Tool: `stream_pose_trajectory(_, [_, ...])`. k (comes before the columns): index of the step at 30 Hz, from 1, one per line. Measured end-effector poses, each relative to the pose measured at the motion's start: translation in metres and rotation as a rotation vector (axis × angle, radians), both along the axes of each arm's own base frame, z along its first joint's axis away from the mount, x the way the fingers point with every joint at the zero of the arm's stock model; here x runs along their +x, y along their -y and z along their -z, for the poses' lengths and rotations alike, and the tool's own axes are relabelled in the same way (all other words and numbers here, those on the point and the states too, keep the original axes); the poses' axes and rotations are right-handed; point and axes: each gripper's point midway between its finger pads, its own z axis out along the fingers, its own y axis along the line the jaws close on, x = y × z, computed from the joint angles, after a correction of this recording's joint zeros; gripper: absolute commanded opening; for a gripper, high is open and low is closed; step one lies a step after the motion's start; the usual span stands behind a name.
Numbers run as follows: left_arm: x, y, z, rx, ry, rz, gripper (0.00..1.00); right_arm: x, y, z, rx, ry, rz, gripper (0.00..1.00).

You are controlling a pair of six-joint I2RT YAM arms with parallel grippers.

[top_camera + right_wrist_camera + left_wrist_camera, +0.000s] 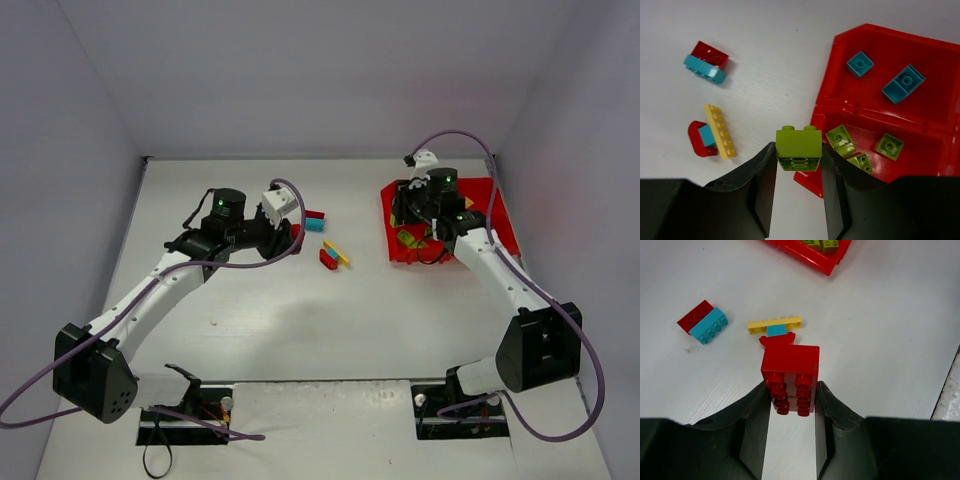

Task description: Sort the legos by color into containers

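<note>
My left gripper (792,390) is clamped on a chunky red plastic brick (790,365) near the middle of the worktop, toward its far edge. Just beyond it on the white worktop (880,340) lie a long yellow plastic brick (775,324) and, further off, a red-and-cyan brick pair (702,321). My right gripper (798,150) grips a lime green plastic brick (799,142) at the edge of the divided red plastic tray (940,90), which sits by the far right corner. Beside it is the compartment holding three lime green bricks (889,145); two cyan bricks (903,83) lie in the next.
</note>
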Motion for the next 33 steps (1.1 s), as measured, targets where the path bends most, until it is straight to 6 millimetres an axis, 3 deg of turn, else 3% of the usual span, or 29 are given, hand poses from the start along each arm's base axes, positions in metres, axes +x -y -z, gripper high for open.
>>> stream_pose_trajectory(13, [0.004, -0.009, 0.007, 0.038, -0.017, -0.057, 0.0, 0.004, 0.072, 0.014, -0.067, -0.062, 0.33, 0.0])
stream_pose_trajectory(29, [0.007, -0.013, 0.011, 0.059, -0.019, -0.085, 0.0, 0.009, 0.085, 0.048, -0.076, -0.154, 0.384, 0.0])
stream_pose_trajectory(33, [0.007, -0.013, 0.011, 0.061, -0.019, -0.087, 0.0, 0.01, 0.088, 0.056, -0.086, -0.173, 0.393, 0.05])
